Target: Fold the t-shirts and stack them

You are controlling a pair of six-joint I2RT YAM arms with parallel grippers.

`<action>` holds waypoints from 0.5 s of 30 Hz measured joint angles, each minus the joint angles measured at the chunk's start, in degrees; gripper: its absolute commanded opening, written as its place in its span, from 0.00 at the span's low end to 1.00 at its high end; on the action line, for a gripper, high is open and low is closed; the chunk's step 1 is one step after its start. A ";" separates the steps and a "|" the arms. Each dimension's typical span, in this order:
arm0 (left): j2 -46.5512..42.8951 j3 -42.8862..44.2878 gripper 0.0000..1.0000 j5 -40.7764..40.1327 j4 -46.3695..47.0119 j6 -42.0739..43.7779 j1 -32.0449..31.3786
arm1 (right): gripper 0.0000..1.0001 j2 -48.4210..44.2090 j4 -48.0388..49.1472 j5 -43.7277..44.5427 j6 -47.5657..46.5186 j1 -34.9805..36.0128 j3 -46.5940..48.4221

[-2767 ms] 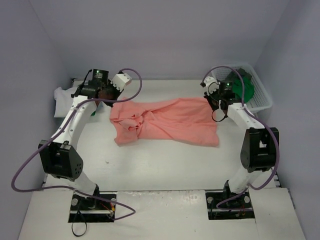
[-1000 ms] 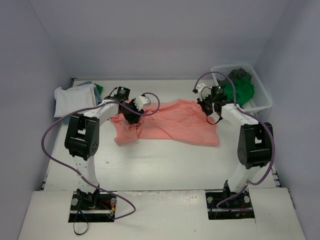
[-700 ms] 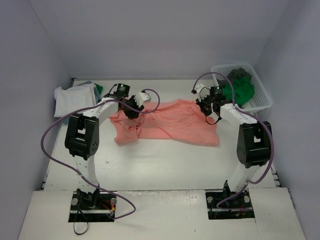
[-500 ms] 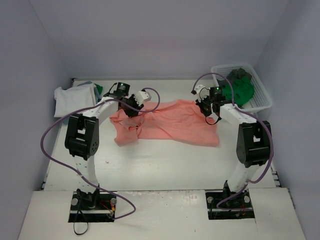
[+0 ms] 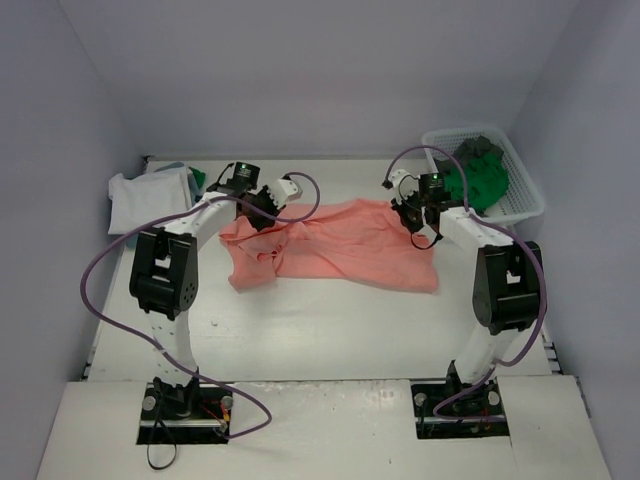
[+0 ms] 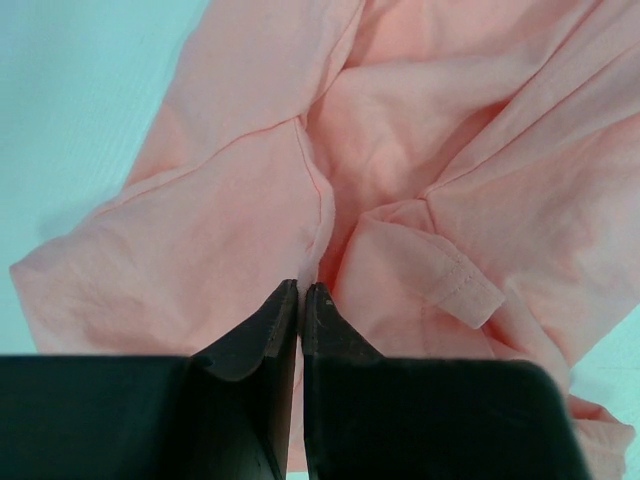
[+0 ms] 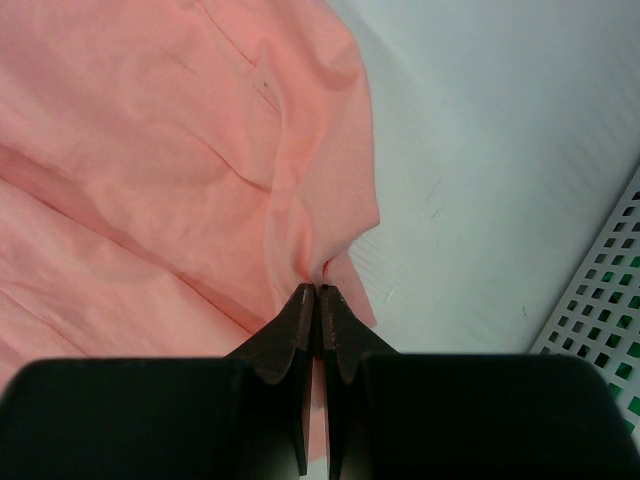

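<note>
Lying crumpled on the white table (image 5: 330, 320), the salmon-pink cloth t-shirt (image 5: 340, 245) has its long axis running left to right. Your left gripper (image 6: 301, 292) is clamped on its far-left folds, your right gripper (image 7: 318, 290) on its far-right edge, so spreading means pulling along that axis.

Bare worktop (image 5: 330, 330) lies between the salmon t-shirt (image 5: 345, 250) and the arm bases. A basket (image 5: 522, 207) fills the far-right corner, folded t-shirts (image 5: 140, 200) the far-left.
</note>
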 measured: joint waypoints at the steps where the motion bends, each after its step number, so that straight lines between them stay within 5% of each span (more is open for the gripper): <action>1: -0.09 -0.02 0.00 -0.15 0.24 -0.15 0.00 | 0.00 0.02 0.00 0.00 0.00 0.00 0.00; 15: -11.34 -0.17 0.00 -0.48 0.44 -3.17 0.00 | 0.00 -0.61 -0.02 -0.02 0.13 0.00 0.20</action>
